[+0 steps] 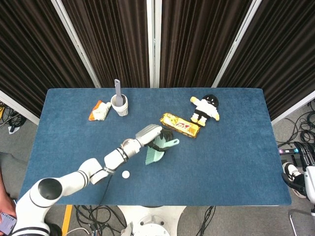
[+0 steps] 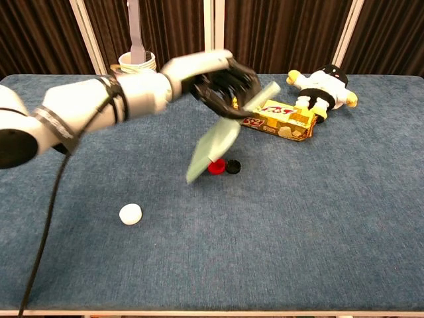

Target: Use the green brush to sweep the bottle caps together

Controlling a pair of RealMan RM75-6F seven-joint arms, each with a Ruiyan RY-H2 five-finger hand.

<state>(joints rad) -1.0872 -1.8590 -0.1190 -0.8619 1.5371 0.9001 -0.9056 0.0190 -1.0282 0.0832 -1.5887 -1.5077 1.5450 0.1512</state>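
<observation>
Gripping the green brush [image 2: 213, 142], left hand [image 2: 222, 83] above mid-desk.
White cap [image 2: 130, 213] lies nearest; red cap [image 2: 215, 167] and black cap [image 2: 232, 166] touch beside the brush bristles; snack pack [image 2: 275, 116] beyond; right hand off the table's right edge.

Three bottle caps [image 2: 130, 213] [image 2: 215, 167] [image 2: 232, 166] (white, red, black), one green brush [image 2: 213, 146], two snack packs [image 1: 180, 125] [image 1: 99, 111].
</observation>
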